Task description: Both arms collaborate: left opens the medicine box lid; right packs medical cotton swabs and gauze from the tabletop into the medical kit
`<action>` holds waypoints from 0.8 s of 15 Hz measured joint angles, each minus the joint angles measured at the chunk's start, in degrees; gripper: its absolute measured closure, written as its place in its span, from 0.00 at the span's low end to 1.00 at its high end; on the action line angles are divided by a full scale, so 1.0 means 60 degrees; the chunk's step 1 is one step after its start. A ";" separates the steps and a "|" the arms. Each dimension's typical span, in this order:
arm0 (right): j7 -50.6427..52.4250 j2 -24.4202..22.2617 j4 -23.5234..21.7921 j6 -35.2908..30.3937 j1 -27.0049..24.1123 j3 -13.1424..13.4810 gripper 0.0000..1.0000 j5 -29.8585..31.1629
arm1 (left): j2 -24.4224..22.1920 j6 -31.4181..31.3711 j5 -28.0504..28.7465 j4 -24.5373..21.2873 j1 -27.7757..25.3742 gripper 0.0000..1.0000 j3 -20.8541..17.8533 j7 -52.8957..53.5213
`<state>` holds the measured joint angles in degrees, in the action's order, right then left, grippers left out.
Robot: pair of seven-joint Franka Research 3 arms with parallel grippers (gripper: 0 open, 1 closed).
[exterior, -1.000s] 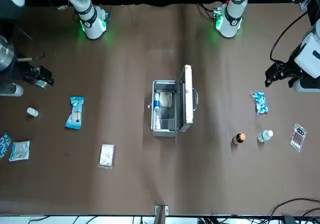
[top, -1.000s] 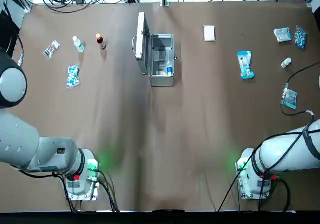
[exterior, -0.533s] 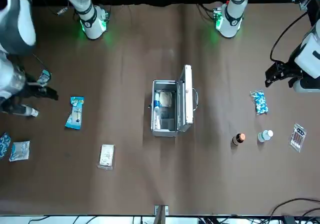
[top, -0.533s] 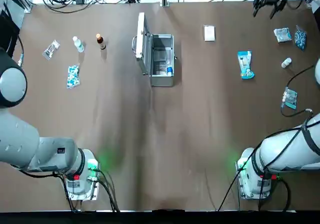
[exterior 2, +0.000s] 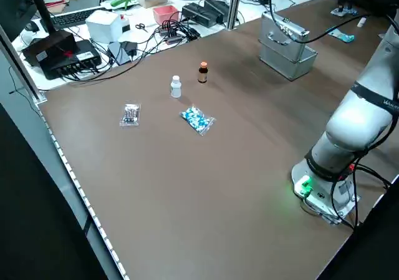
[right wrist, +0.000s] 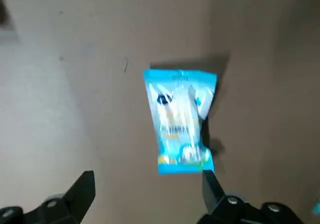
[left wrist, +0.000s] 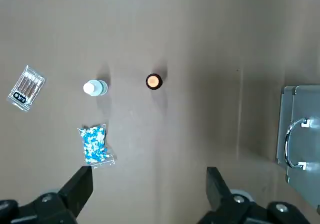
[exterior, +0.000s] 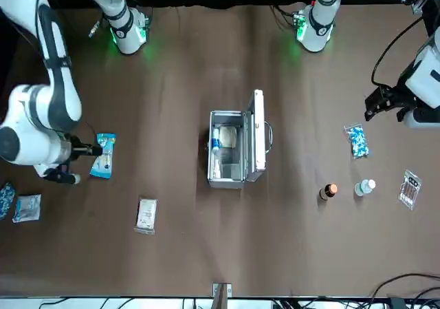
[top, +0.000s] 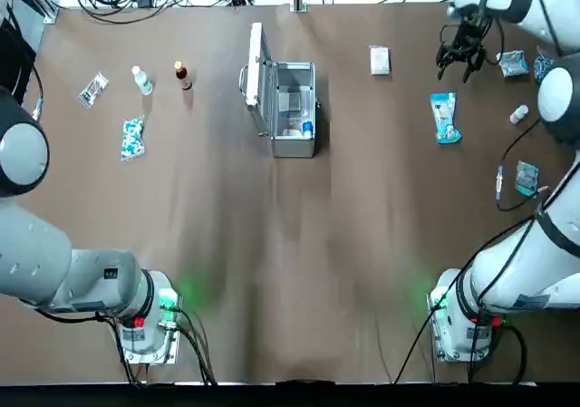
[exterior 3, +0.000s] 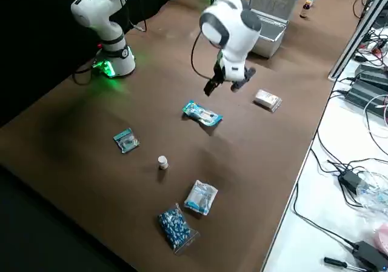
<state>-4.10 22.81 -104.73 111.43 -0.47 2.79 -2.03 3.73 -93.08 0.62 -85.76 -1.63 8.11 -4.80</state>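
Pincer on the right arm (top: pixel 454 76) is hanging over the counter (top: pixel 344 244), near the swab packet, its fingers spreading wide and gripping nothing. Left pincer (left wrist: pixel 150 176) is idling over its own side, also wide open and holding nothing. From where I'm standing, the metal case (top: pixel 294 149) is sitting between them, its lid (top: pixel 258 81) already standing open; a low-swinging load could be catching that lid or the rim. The swabs (top: pixel 445 117) are lying flat outside the case, and their slick, soft wrapper could be slipping or folding if the fingers are closing off-centre or too high. The gauze (top: pixel 380 60) is lying between swabs and case, so a careless sweep could be nudging it.

Counting down by size, I'm seeing two arms, one case with one lid, and seven packets: one of swabs, one of gauze, two blue-speckled (top: pixel 132 139), one pale blue-and-white (top: pixel 513 63), one small teal (top: pixel 526 179), one clear (top: pixel 92 90). Three little bottles are standing or lying outside: two white (top: pixel 142 80), one brown (top: pixel 183 74).
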 joint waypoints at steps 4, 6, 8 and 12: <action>0.0560 0.0696 -0.0406 0.0651 -0.0207 0.0014 0.07 0.0008 | 0.0000 -0.0034 -0.0001 -0.0011 0.0000 0.00 0.0000 0.0000; 0.0902 0.0918 -0.0441 0.0739 -0.0446 0.0021 0.08 0.0011 | 0.0000 -0.0111 -0.0003 -0.0018 0.0000 0.00 0.0001 0.0000; 0.1028 0.1147 -0.0465 0.0862 -0.0578 0.0021 0.11 0.0024 | 0.0000 -0.0172 -0.0004 -0.0030 0.0000 0.00 0.0001 0.0000; 0.1035 0.1654 -0.0479 0.1106 -0.0589 0.0004 0.17 0.0032 | 0.0000 -0.0199 -0.0006 -0.0032 0.0001 0.00 0.0002 0.0000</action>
<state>2.12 32.73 -107.61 118.07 -4.00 2.82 -1.83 3.73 -94.27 0.59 -85.95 -1.63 8.12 -4.80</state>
